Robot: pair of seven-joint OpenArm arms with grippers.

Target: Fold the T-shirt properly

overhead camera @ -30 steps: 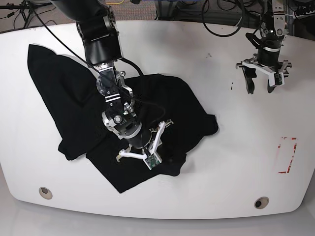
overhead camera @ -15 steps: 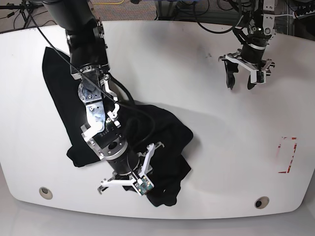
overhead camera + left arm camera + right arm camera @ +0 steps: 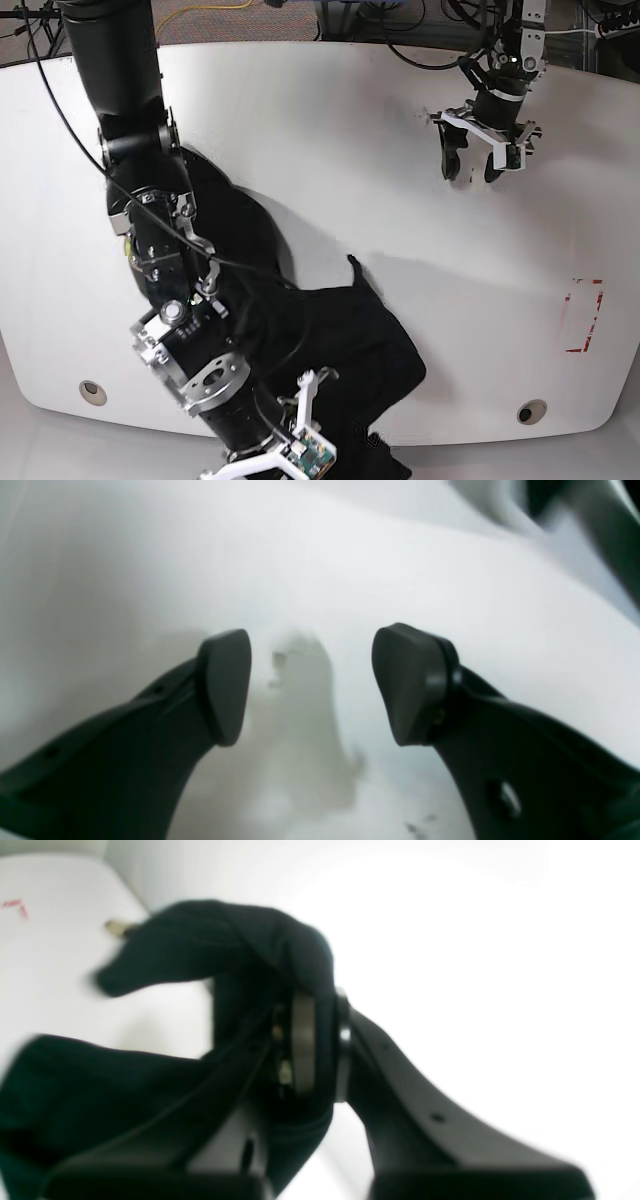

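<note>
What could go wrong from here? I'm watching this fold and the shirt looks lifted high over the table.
1. The right gripper is shut on the T-shirt high over the table; pulling further could drag the fabric off.
2. The shirt is bunched, not flat, so a fold now would likely come out crooked.
3. The left gripper hangs open, away from the shirt, so nothing anchors the cloth.

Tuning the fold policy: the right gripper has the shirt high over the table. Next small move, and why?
Probably stop pulling and ease the right gripper down toward the white table. It is shut on the bunched black soft-fabric T-shirt, which hangs from it; the left gripper hangs open far away.
</note>
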